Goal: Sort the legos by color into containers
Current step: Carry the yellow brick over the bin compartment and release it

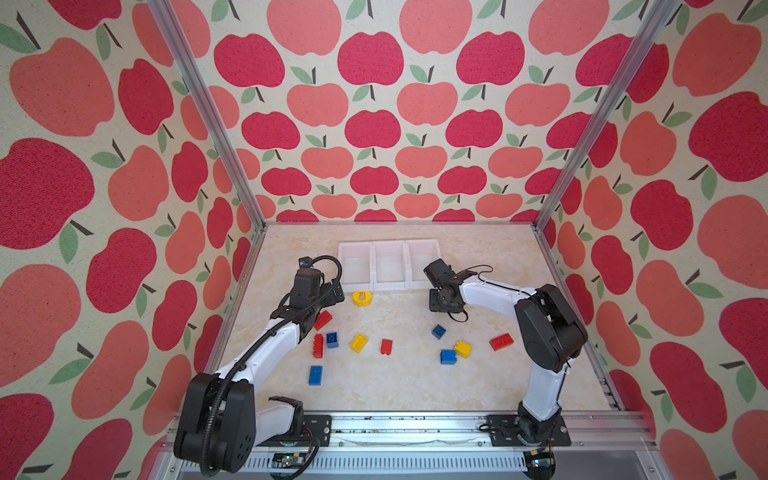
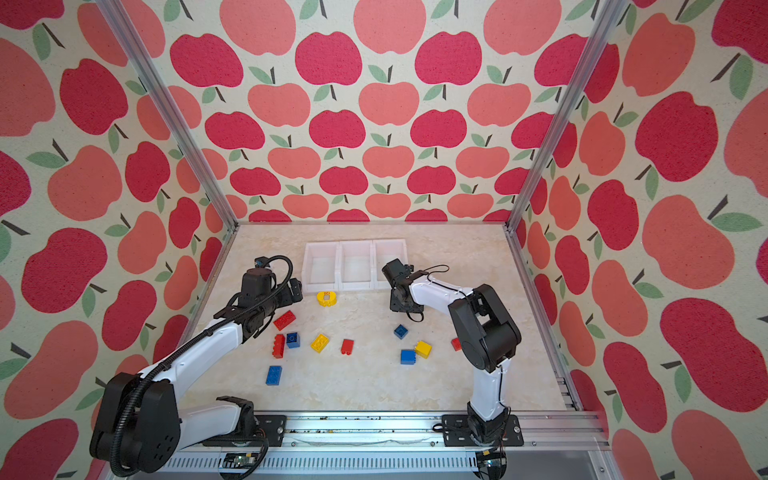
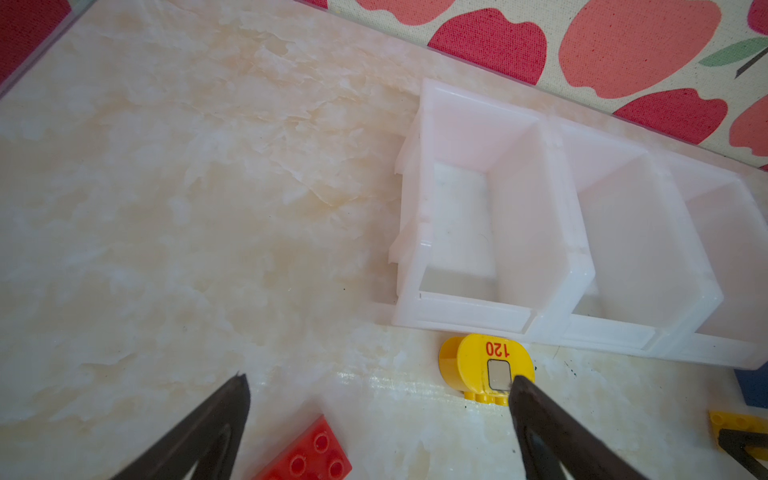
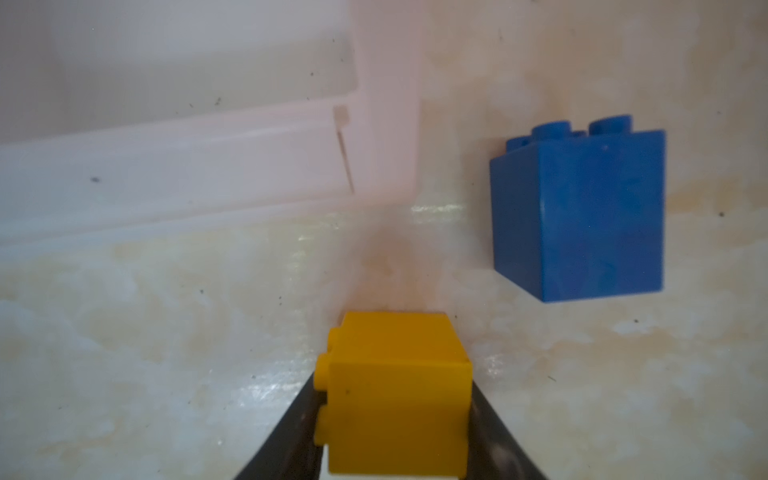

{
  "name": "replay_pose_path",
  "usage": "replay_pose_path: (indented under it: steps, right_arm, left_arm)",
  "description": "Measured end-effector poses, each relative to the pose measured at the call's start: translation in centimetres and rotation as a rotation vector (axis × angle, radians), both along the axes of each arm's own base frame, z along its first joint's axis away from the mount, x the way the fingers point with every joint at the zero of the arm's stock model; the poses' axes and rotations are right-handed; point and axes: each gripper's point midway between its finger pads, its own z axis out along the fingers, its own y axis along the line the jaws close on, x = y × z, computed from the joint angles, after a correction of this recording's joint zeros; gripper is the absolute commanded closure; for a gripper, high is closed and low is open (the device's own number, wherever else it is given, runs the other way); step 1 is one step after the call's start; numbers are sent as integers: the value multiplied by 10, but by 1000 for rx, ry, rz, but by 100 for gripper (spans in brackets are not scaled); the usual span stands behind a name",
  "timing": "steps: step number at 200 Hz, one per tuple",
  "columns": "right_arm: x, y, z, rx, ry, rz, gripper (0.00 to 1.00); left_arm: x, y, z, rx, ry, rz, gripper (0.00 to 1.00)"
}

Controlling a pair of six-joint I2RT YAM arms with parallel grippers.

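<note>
**Left fingers** (image 3: 232,415): spread wide, nothing between them, over the worktop (image 1: 395,390). One tip overlaps a yellow round-topped piece (image 3: 473,357) marked 120 in the wrist view (contact cannot be told). That piece sits just in front of the leftmost bin's front wall.

**Right fingers** (image 4: 286,440): drawn narrow against both sides of a yellow square brick (image 4: 395,353), which lies studs sideways near the front corner of the end bin (lifted or resting: cannot tell). A blue cube brick (image 4: 577,216) stands nearby, apart from it.

**Containers** (image 1: 372,266): three white bins joined in a row at the back of the worktop.

**Loose legos, left side of the worktop:**
- red oblong brick (image 1: 323,320), partly under the left arm
- narrow red brick (image 1: 318,346)
- blue square brick (image 1: 331,340), just beside the narrow red brick
- yellow oblong brick (image 1: 358,343)
- small red brick (image 1: 386,346)
- blue oblong brick (image 1: 316,375)

**Loose legos, right side of the worktop:**
- dark blue brick (image 1: 439,331)
- blue block (image 1: 448,357)
- yellow block (image 1: 463,349), just beside the blue block
- red studded brick (image 1: 501,342)
</note>
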Motion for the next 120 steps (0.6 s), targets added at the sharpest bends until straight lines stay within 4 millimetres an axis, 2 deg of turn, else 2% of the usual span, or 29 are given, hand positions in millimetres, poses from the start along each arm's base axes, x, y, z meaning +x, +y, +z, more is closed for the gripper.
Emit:
replay_pose_path:
  steps: [19,62,93,120]
  right_arm:
    - [1,1,0,4,-4,4,65]
    - [1,2,8,14,-14,10,68]
    - [2,3,39,41,-61,27,68]
    - [17,15,75,82,-130,54,68]
  left_arm:
    - [0,0,0,0,0,0,1]
    - [-2,1,5,-3,-15,1,1]
    - [-4,1,3,-3,-13,0,1]
    - [-5,0,1,-5,-7,-3,1]
